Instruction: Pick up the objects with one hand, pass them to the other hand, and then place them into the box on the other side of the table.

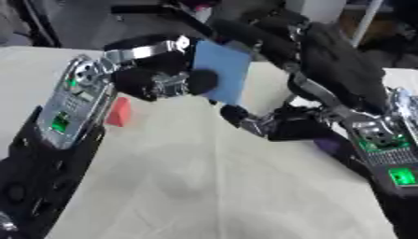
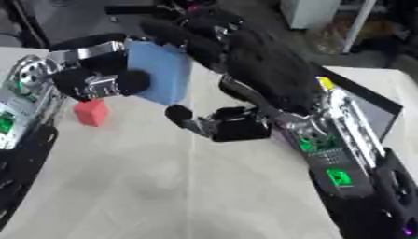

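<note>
Left eye view
Block: blue block (image 1: pixel 222 71) held above the table (image 1: pixel 204 186), left hand (image 1: pixel 167 81) curled round it.
Right hand (image 1: pixel 269 123): just beside, fingers open, empty.

Right eye view
Cube: red cube (image 2: pixel 91 112) waits on the table.
Handover: let go only once the receiving fingers close.

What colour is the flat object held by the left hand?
Blue: the flat object in the left hand, clearest in the right eye view.

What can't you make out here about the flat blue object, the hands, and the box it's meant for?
- Flat blue rectangular object: its near edge is hidden in both views behind the left hand.
- Right hand: blurred; contact with the blue object unclear.
- Small red block: partly covered by the left arm in the left eye view.
- Box: only a dark edge at the right eye view's right side might be it.
</note>
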